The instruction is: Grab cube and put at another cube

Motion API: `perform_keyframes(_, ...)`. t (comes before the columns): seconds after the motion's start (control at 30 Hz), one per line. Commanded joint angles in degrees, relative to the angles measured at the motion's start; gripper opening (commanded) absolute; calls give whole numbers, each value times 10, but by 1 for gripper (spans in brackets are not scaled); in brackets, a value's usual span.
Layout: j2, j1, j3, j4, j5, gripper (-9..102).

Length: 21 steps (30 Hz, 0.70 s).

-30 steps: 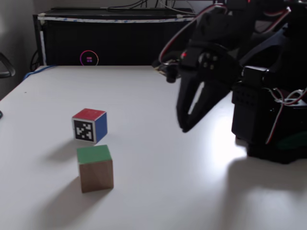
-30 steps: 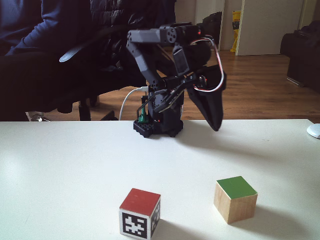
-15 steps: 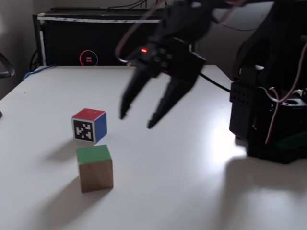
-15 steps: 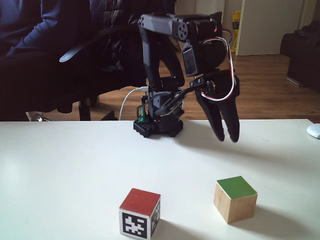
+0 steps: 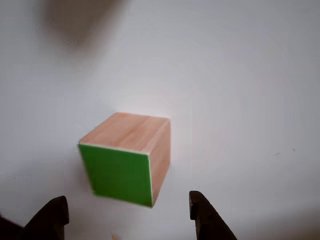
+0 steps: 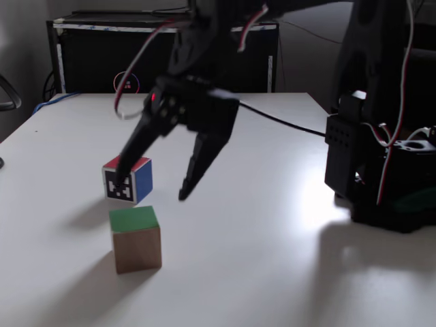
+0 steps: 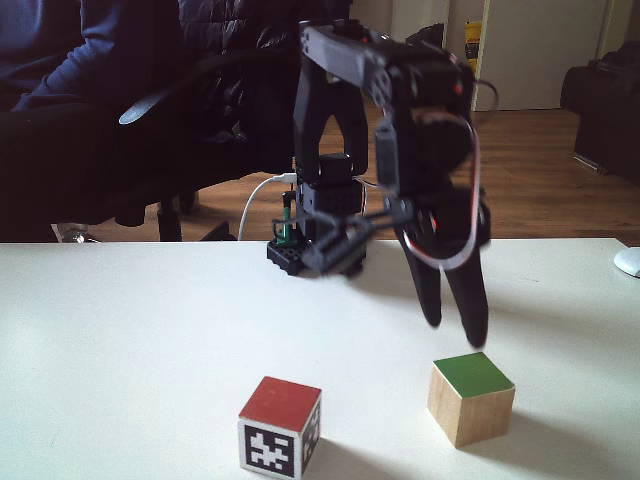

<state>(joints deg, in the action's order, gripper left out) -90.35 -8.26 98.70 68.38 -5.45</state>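
The cube (image 5: 127, 157), green-faced with wood-grain sides, rests on the white table; it also shows in both fixed views (image 6: 135, 238) (image 7: 470, 398). My gripper (image 6: 151, 191) hangs open just above and behind it, touching nothing. In the other view my gripper (image 5: 127, 220) has one dark fingertip at each side of the cube's near edge. Over in a fixed view the gripper (image 7: 456, 332) points down a little above the green top. Another cube (image 6: 142, 177) with red top, blue side and a black-and-white marker stands close beside the green one (image 7: 280, 425); one finger partly covers it.
The arm's black base (image 6: 381, 170) stands at the table's right side. A black box (image 6: 163, 58) lines the table's far edge. A person sits in a chair (image 7: 90, 110) behind the table, and a white object (image 7: 628, 262) lies at the right edge.
The gripper swung away from the base toward the two cubes, opened its jaws and came down over the green cube. Neither cube has moved.
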Motion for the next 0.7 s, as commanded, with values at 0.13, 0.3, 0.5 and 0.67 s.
perform_keyframes(0.13,48,0,-75,-1,-3,38)
perform_keyframes(0.3,88,-12,-111,3,-8,39)
perform_keyframes(0.5,143,-24,-148,4,-14,39)
perform_keyframes(0.67,190,-25,-178,4,-18,38)
